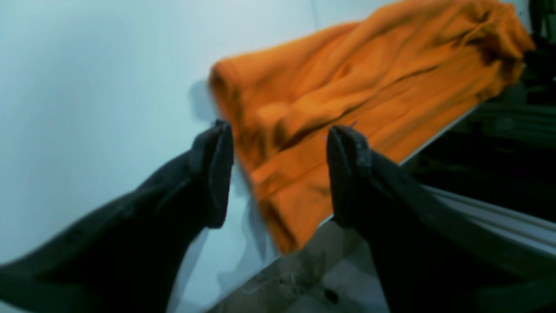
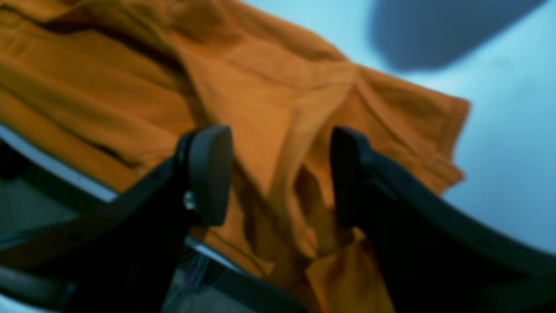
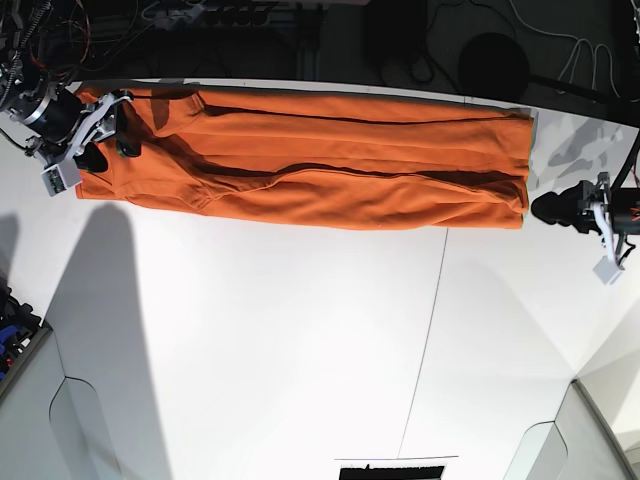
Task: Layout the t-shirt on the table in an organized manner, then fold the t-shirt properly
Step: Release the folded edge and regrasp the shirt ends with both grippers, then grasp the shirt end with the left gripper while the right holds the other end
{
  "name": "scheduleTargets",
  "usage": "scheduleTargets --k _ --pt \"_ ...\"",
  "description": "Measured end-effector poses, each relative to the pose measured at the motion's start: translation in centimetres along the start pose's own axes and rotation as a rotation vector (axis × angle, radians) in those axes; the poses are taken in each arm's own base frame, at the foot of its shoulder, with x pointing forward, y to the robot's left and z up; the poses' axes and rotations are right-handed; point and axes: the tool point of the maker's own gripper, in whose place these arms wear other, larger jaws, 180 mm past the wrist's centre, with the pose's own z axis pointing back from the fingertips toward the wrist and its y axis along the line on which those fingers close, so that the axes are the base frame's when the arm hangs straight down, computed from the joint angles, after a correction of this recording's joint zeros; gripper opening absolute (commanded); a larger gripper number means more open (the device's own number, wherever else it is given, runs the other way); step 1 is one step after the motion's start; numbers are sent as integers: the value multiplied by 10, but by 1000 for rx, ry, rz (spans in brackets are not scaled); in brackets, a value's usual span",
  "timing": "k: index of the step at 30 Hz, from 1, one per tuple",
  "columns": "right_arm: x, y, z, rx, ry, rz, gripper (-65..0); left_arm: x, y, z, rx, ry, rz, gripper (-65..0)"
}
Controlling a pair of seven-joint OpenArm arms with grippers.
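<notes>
Both my fingers, left and right, stand apart, gripping nothing; t-shirt lies stretched along surface edge, presumably for folding.

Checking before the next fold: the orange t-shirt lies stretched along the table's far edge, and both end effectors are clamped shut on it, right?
Not quite. The t-shirt does lie along the table edge, but both wrist views show the left end effector and right end effector open.
</notes>
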Motion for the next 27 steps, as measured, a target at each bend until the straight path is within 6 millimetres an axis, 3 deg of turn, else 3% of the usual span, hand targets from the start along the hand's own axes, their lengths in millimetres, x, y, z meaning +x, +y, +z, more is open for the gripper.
scheduleTargets --k 4,11,19,27 --pt "10 -9 6 -13 -44 -30 -299 -23 10 5 19 16 47 -286" --pt "13 -13 9 -26 -56 -35 -299 -42 22 10 -26 -206 242 -286" --pt "13 -14 9 -26 -56 -36 -299 -48 1 -46 -115 -302 334 -286" --pt "10 -15 9 -36 -41 -29 -299 -42 -10 -64 -146 -365 349 -287"
